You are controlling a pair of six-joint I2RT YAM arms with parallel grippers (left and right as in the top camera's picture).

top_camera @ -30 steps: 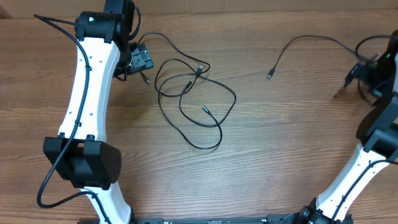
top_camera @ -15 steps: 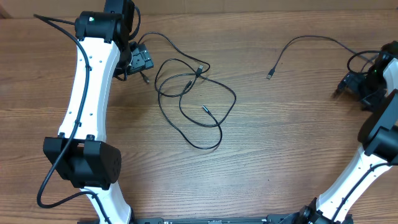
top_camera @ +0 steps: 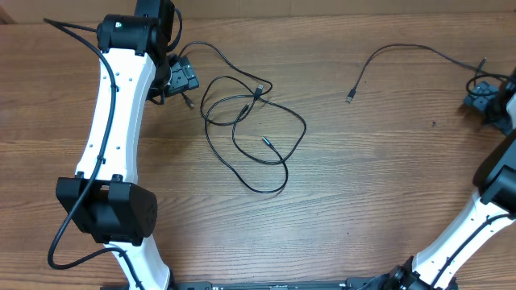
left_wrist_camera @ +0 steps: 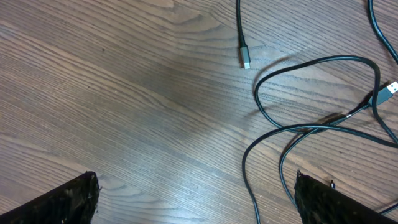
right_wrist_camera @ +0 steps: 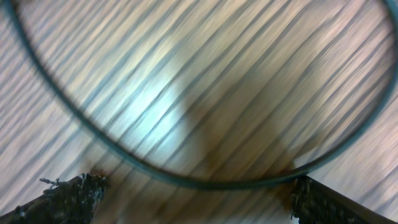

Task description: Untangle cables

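Note:
A tangle of thin black cables (top_camera: 246, 129) lies looped left of the table's middle, with silver plug tips showing. It also shows in the left wrist view (left_wrist_camera: 311, 124), with one plug tip (left_wrist_camera: 245, 61) lying apart. A separate black cable (top_camera: 387, 56) curves across the far right, its plug tip (top_camera: 350, 97) pointing down. My left gripper (top_camera: 179, 78) is open and empty, just left of the tangle. My right gripper (top_camera: 482, 90) is open at the far right edge, low over a curved stretch of the separate cable (right_wrist_camera: 186, 177), which runs blurred between its fingers.
The wooden table (top_camera: 371, 185) fills the view. My left arm (top_camera: 113, 121) stretches along the left side. My right arm (top_camera: 492, 193) rises along the right edge.
My right gripper has moved down and to the right along the far right edge. The left arm and the tangle have not moved.

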